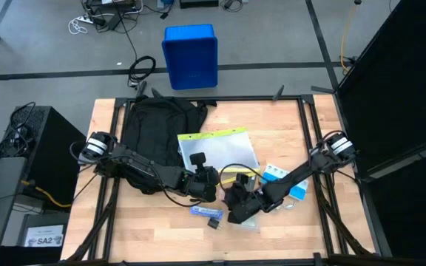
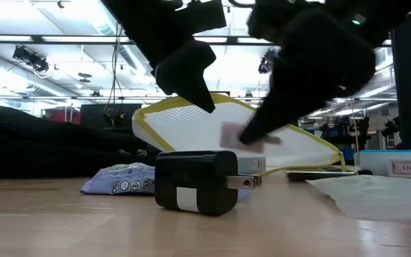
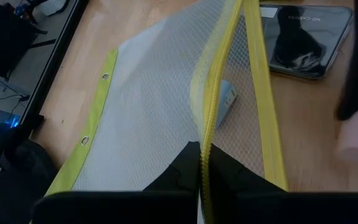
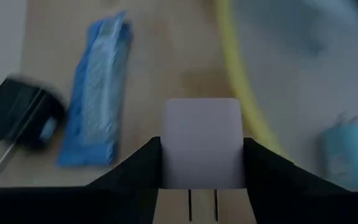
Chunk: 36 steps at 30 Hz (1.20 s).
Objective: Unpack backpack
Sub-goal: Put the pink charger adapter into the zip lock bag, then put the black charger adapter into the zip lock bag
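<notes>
Wooden tabletop point(image 1: 287, 229) on a grey concrete floor: the black backpack point(image 1: 154, 125) lies at its far left corner. Toward the middle, the left gripper point(image 3: 201, 163) has its fingers pressed together on the yellow zipper edge of a mesh pouch point(image 1: 217, 151). Near the front edge lie a blue packet point(image 4: 95, 93) and a black plug adapter point(image 2: 197, 182). Just beside them, the right gripper point(image 4: 202, 163) pinches a pale square block point(image 4: 202, 142).

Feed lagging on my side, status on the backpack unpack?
Left gripper shut on yellow-edged mesh pouch, lifting its edge. Right gripper shut on white block. Backpack lies far-left. Black plug adapter, blue packet on table.
</notes>
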Motion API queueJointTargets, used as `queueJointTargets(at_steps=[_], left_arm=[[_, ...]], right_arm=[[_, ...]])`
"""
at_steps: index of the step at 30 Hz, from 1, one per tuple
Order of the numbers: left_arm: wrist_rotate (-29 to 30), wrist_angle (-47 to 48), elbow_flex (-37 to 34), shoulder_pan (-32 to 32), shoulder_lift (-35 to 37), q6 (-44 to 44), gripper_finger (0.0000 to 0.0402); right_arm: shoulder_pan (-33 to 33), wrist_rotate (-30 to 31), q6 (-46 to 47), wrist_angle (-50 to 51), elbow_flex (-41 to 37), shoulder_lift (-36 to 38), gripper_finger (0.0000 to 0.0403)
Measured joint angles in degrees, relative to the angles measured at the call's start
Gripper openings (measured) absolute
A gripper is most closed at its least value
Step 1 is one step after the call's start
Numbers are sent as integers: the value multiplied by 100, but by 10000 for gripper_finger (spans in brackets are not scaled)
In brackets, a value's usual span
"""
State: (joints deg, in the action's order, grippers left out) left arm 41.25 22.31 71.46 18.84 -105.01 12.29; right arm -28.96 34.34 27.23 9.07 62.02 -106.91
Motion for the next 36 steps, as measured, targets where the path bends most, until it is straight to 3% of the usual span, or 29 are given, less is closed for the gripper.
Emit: queueJointTargets(at_steps=[10,16,20,29,36], left_arm=[[-108,0,0,8,0,0,0],[-114,-2,0,8,0,0,0],[-134,4,0,38,0,-25,0],[-155,70,0,48,0,-35,0],[-157,199,0,48,0,-33,0]], right_arm=[[867,361,-48,298,26,2,166],[1554,331,-138,301,26,2,213],[1829,-84,-186,294,26,2,237],[1634,-824,-187,284,24,54,274],[1116,-1006,-22,267,24,83,263]])
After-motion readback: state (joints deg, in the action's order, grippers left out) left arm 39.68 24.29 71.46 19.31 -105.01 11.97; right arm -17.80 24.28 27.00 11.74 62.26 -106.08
